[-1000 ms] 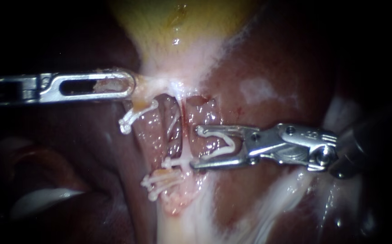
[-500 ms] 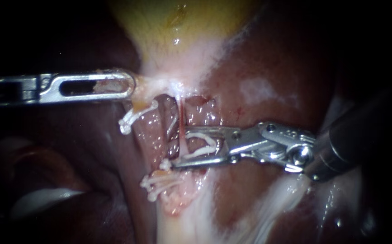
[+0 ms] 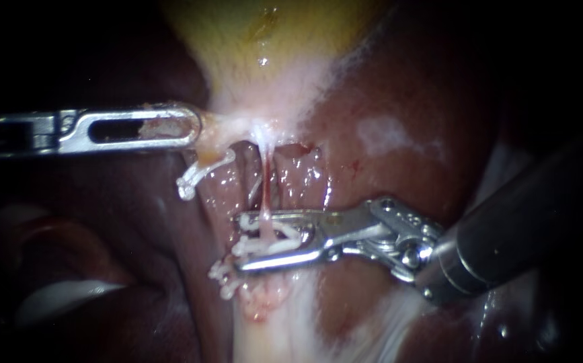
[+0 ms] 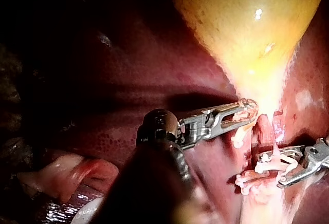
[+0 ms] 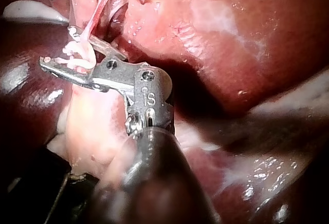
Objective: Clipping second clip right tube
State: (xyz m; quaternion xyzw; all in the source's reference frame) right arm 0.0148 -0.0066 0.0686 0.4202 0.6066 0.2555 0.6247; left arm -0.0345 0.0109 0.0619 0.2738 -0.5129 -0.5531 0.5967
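Operator: Since one second ago, the right instrument point(image 3: 241, 240) has advanced across the liver point(image 3: 399, 87) to the right tube point(image 3: 264, 191). Its shaft now takes up more of the endoscope view, and its claw has narrowed. The left instrument point(image 3: 193, 128) has not shifted against the tissue.

Checker: State of the right claw?

Operator: Partly closed, pinching a white clip point(image 3: 284, 235) from both sides. Claw and clip straddle the right tube, a thin pink-white strand running down from the gallbladder point(image 3: 264, 40). One half of the claw lies on each side of the strand.

Checker: State of the left claw?

Operator: Pressed onto pale tissue at the narrow end of the gallbladder. The left wrist view shows that tissue held between both halves.

Checker: Other hardware on the tissue?

Operator: An upper clip point(image 3: 197, 173) sits just below the left claw's tip. A clip cluster point(image 3: 227, 275) lies just below the right claw's lower half. White parts overlap inside the right claw, so I cannot tell whether another clip touches the held one.
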